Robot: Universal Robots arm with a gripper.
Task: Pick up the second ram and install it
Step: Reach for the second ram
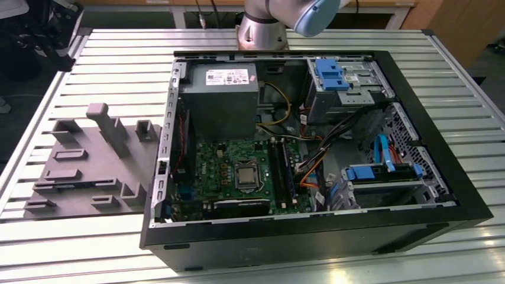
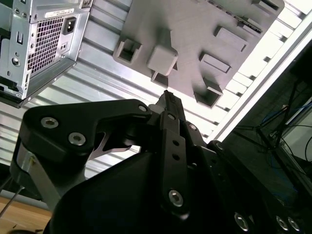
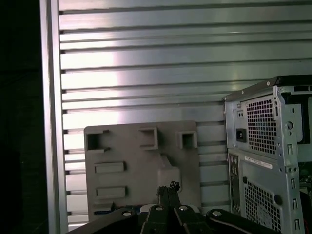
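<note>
My end effector [image 2: 168, 96] hovers over grey tray [image 1: 94, 168], fingers pressed together, nothing pinched. Ram, my guess: thin dark strip [image 1: 71, 183] on edge in tray, beyond fingertips. Long axis runs exterior view's left-right.

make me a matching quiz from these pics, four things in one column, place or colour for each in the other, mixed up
Things:
1 grey fixture block
2 power supply
3 processor socket
4 motherboard

Matches:
a green
b on the slatted table, outside the case, on the exterior view's left
c metal square on the motherboard
d labelled grey box inside the case, at the end nearest the arm's base

Pairs: 1-b, 2-d, 3-c, 4-a
</note>
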